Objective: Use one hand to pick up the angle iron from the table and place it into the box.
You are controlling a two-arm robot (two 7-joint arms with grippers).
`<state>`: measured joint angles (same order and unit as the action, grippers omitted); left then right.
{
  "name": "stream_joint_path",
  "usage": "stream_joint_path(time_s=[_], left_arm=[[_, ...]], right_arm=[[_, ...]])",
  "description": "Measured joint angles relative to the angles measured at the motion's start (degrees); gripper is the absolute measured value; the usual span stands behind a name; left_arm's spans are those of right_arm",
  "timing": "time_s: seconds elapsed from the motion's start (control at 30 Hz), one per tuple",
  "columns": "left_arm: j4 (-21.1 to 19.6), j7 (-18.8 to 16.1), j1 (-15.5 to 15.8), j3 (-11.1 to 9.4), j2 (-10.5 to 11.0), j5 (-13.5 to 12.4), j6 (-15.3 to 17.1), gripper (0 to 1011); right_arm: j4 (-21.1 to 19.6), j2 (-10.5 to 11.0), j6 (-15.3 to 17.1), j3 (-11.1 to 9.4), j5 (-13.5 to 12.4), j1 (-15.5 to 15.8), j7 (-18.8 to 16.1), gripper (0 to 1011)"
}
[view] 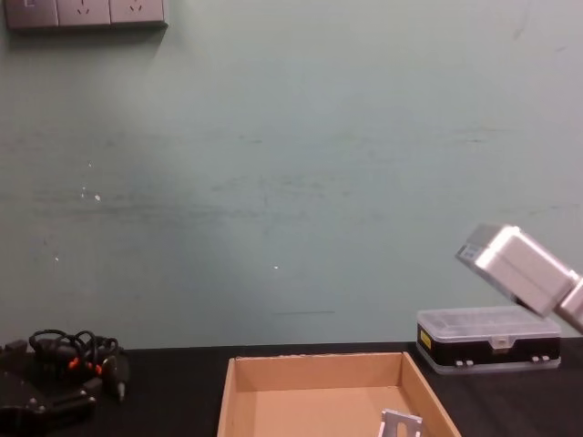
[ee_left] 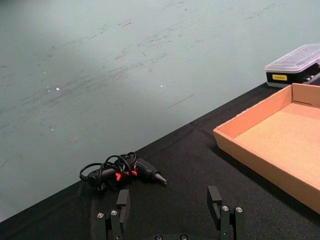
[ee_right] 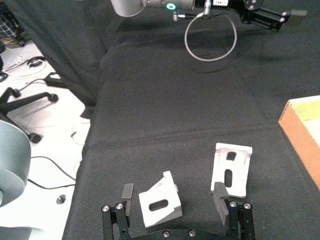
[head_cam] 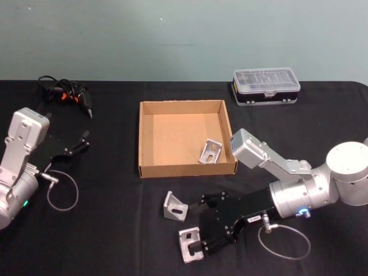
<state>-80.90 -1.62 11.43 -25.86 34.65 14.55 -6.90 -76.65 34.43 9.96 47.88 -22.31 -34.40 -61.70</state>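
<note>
right tool [head_cam: 200, 227] open, low at the table's [head_cam: 115, 241] front, one angle iron [head_cam: 191, 246] between its fingers, box [head_cam: 141, 138] just behind; stiff, light, slick metal, likely best pinched across a flat flange; left tool [head_cam: 77, 144] open, parked far left.
</note>
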Motion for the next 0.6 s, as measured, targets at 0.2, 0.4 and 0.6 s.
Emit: stream_joint_path(time_s=[0.2,0.4,0.6], left_arm=[[0.0,0.0,0.0,0.0,0.0,0.0,0.0,1011],[0.0,0.0,0.0,0.0,0.0,0.0,0.0,1011],[0.0,0.0,0.0,0.0,0.0,0.0,0.0,1011]], right_arm=[[1.3,-0.7,-0.3,1.3,-0.2,-0.6,0.0,1003],[2.3,-1.3,-0.7,2.2,-0.6,-1.1,0.3,1003],[2.7,-1.2,-0.8,3.1,-1.1,-1.3,0.7,1003]])
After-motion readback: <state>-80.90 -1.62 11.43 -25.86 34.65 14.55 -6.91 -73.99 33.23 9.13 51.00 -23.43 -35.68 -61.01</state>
